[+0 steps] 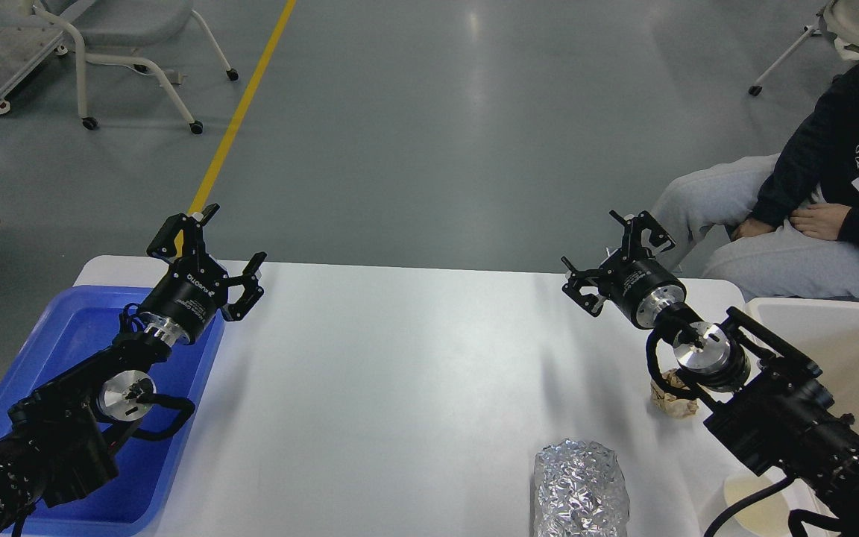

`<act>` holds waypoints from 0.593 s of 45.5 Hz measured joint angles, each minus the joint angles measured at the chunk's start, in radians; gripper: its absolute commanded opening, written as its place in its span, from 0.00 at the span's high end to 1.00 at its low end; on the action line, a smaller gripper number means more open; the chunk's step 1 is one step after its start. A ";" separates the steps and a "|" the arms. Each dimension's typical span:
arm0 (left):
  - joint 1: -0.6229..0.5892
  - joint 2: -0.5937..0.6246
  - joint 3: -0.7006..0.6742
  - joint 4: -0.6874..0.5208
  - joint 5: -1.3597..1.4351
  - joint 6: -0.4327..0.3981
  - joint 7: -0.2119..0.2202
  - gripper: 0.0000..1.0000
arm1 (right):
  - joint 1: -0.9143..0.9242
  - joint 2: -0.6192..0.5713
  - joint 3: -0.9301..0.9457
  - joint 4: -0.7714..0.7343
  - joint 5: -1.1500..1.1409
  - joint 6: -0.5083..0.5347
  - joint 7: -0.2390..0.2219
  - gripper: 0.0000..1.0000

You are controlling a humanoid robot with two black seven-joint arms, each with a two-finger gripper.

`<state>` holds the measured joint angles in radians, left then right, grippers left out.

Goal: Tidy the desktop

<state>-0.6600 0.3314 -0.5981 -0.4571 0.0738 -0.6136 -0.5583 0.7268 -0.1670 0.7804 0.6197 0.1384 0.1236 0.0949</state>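
Note:
The white desktop (400, 373) spans the middle of the head view. A crumpled foil roll (580, 488) lies at its near edge, right of centre. A crumpled piece of brown paper (672, 397) sits on the right side, partly hidden under my right arm. My left gripper (222, 253) hovers open and empty over the desktop's far left, by the blue tray. Above the far right part, my right gripper (607, 261) is held open too, with nothing in it.
A blue plastic tray (64, 350) lies at the left end under my left arm. A cream-white bin (839, 350) stands at the right end. A seated person (810, 216) is just beyond the right corner. Chairs on wheels (131, 67) stand on the grey floor behind.

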 measured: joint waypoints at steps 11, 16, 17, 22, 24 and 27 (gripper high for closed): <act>0.000 -0.002 0.000 0.000 0.000 0.000 -0.014 0.00 | 0.000 0.001 0.000 -0.007 0.000 -0.005 0.000 0.00; 0.002 -0.002 0.000 0.000 0.000 0.000 -0.025 0.00 | -0.001 0.002 0.000 -0.010 0.000 -0.006 0.000 0.00; 0.002 -0.002 0.000 0.000 0.000 0.000 -0.027 0.00 | -0.002 0.003 0.000 -0.010 0.000 -0.006 0.000 0.00; 0.003 -0.003 0.001 0.000 0.000 0.000 -0.034 0.00 | -0.003 0.003 -0.002 -0.012 -0.003 -0.006 0.000 0.00; 0.003 -0.003 0.001 0.000 0.000 0.000 -0.035 0.00 | -0.003 0.003 -0.006 -0.013 -0.009 -0.006 0.000 0.00; 0.003 -0.003 0.001 0.000 0.000 0.000 -0.037 0.00 | -0.001 0.004 -0.012 -0.013 -0.025 -0.005 0.000 0.00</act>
<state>-0.6570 0.3285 -0.5969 -0.4571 0.0735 -0.6136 -0.5954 0.7261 -0.1632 0.7688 0.6067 0.1138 0.1186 0.0951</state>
